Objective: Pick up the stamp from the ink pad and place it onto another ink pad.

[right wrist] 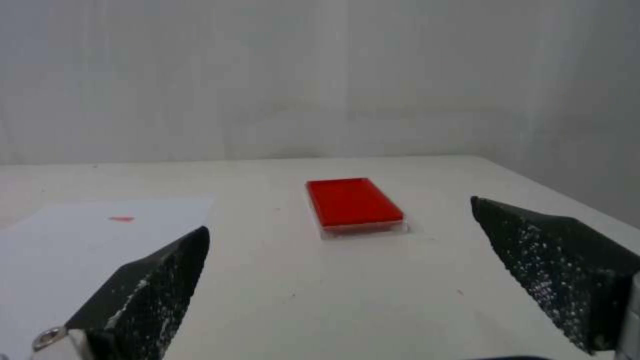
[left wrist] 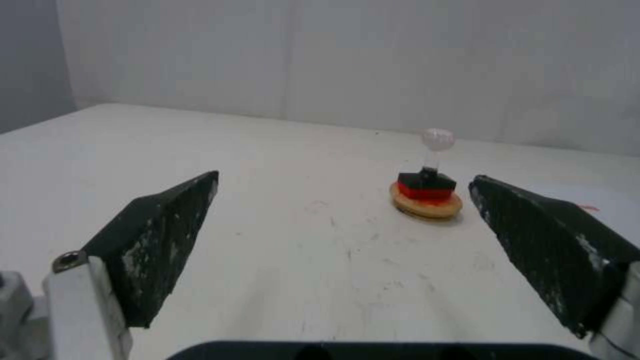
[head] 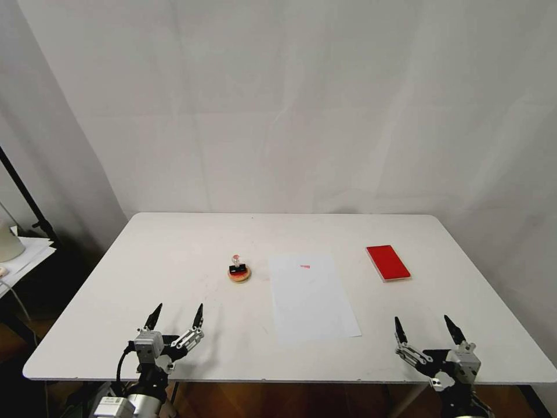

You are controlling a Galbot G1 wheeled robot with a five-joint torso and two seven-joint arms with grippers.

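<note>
Stamp point(head: 238, 266) sits on the round pad point(head: 239, 274), not on the red pad point(head: 387, 262): its black base rests flat on the orange-red top and covers most of it, with the tan rim showing around the edges. It stands upright, so its long axis runs straight up from the pad, with the clear stem and pale round knob pointing at the ceiling; in my left wrist view the stamp point(left wrist: 427, 180) shows a corner of the base turned toward me, so the base sits somewhat askew to my line of approach. I judge that upright pose suits a pinch on the stem or knob from above or from the side. Just beside the round pad, toward my right, lies the paper point(head: 312, 298) with a small red mark near its far end, and beyond the paper, well apart from the round pad, lies the red pad, bare on top and slightly angled on the table point(head: 174, 244). My left gripper point(head: 176, 321) hovers at the near table edge, nearer to me than the round pad and a little to its left, fingers spread wide and holding nothing. My right gripper point(head: 427, 332) hangs at the near edge well to the right of the round pad, in line with the red pad, fingers equally wide and empty. Since the stamp stands nearest my left side, I judge that arm best placed to take it.
</note>
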